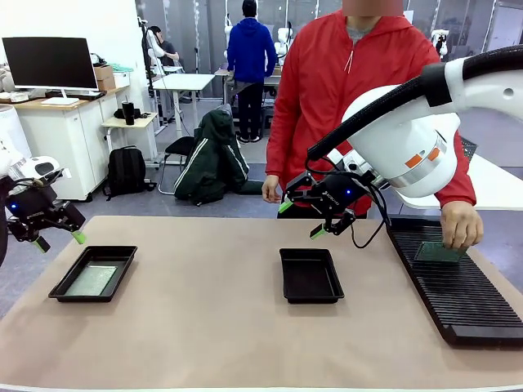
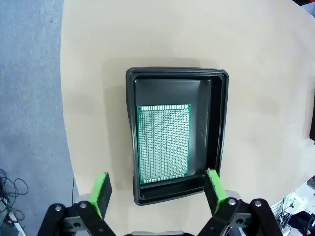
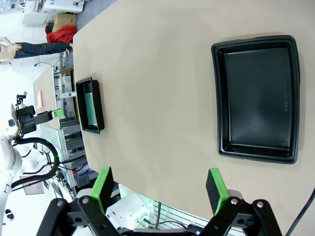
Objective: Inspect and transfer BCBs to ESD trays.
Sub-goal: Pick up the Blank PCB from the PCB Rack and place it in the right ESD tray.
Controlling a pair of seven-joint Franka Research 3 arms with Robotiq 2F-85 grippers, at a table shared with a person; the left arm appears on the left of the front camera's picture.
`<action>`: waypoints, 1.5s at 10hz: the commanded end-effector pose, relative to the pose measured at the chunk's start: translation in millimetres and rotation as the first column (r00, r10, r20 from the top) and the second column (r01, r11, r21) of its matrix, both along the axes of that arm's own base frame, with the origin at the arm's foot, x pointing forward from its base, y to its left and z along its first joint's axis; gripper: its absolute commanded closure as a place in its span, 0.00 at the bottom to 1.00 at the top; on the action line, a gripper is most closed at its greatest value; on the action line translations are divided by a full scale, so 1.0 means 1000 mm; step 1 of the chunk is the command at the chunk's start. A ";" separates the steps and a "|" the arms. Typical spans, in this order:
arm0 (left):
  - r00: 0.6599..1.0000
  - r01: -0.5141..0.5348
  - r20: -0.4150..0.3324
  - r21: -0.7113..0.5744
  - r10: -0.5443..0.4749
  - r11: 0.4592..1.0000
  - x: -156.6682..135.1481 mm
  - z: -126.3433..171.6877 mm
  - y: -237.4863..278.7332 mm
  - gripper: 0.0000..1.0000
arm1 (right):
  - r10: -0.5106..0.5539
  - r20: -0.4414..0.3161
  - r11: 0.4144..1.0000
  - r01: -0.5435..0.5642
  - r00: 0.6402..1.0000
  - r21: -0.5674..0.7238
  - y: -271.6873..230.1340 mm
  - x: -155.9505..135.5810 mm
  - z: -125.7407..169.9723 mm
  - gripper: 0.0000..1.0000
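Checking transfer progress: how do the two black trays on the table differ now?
The left tray holds a green board flat on its floor; the middle tray holds none. The left tray sits by the table's left edge, the middle tray near its centre. Both are shallow, black, rimmed rectangles.

matt beige covering on the bench (image 1: 204, 327). smooth black plastic, faintly glossy, on the left tray (image 2: 220, 123) and middle tray (image 3: 217, 98). green circuit board (image 2: 163, 142) finely perforated, slightly shiny. black rack (image 1: 470, 298) ribbed, matt.
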State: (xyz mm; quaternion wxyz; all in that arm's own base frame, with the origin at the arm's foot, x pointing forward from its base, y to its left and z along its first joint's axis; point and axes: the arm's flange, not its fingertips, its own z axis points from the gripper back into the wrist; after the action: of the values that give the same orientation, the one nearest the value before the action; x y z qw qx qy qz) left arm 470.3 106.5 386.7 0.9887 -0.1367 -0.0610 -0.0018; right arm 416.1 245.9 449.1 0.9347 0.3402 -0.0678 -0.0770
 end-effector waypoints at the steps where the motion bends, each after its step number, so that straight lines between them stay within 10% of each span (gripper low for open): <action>1: 1.000 -0.001 0.010 -0.003 0.001 1.000 0.001 -0.001 0.001 0.00 | -0.003 -0.004 1.000 0.003 1.000 -0.014 0.001 0.000 0.001 0.00; 6: 1.000 -0.001 0.010 -0.003 0.001 1.000 0.001 -0.001 0.001 0.00 | 0.028 0.034 0.999 -0.027 0.999 -0.028 -0.005 -0.008 0.011 0.00; 10: 1.000 -0.001 0.010 -0.003 0.001 1.000 0.001 -0.001 0.001 0.00 | 0.281 0.194 0.929 -0.216 0.940 -0.300 -0.099 -0.044 0.112 0.00; 13: 1.000 -0.001 0.010 -0.003 0.001 1.000 0.001 -0.001 0.001 0.00 | 0.560 0.230 0.784 -0.419 0.796 -0.457 -0.192 -0.063 0.204 0.00; 15: 1.000 -0.001 0.010 -0.003 0.001 1.000 0.001 -0.001 0.001 0.00 | 0.762 0.191 0.599 -0.561 0.618 -0.571 -0.250 -0.069 0.257 0.00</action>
State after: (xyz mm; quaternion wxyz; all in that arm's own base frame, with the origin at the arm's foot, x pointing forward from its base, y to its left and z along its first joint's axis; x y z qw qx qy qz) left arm 470.3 106.9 386.7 0.9887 -0.1367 -0.0612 -0.0014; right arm 326.6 4.0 691.5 0.9290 0.1338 -0.1523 0.3096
